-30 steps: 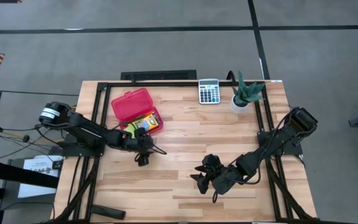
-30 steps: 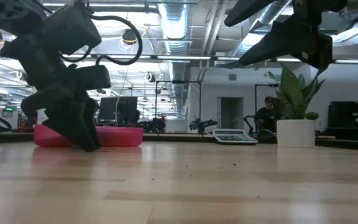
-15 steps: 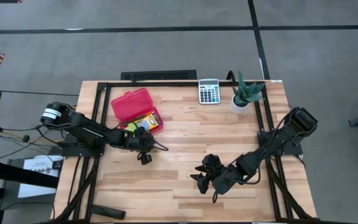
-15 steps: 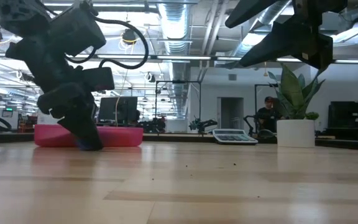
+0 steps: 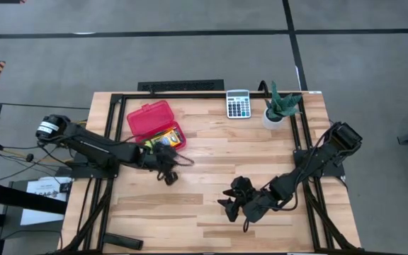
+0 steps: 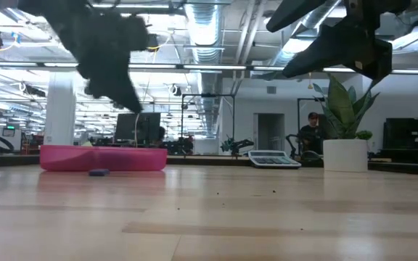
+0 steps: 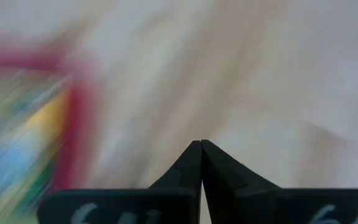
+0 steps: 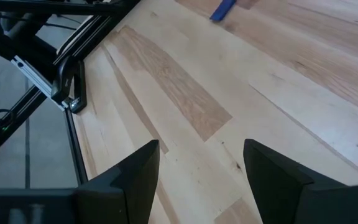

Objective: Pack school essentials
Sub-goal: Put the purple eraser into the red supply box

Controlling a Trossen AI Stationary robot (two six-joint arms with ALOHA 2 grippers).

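My left gripper [image 7: 201, 144] is shut with nothing between its tips. It hangs blurred above the table [image 5: 168, 177], just on the near side of the open red case [image 5: 154, 126]. The case's tray holds coloured stationery [image 5: 163, 139]. A tiny blue eraser [image 6: 99, 172] lies flat on the wood in front of the case, below the raised left arm; the right wrist view shows the eraser [image 8: 222, 9] too. My right gripper [image 8: 201, 155] is open and hovers over the table's near right part [image 5: 229, 204].
A grey calculator [image 5: 238, 103] and a potted plant [image 5: 278, 110] stand at the far edge. A black frame [image 8: 73, 93] runs along the table's sides. Bare wood lies between the two grippers. A person [image 6: 312, 132] sits far off in the room.
My left gripper has risen from the table top next to the case and is blurred by its motion. The blue eraser, which was at its fingertips half a second ago, stays lying on the wood. My right arm has kept still.
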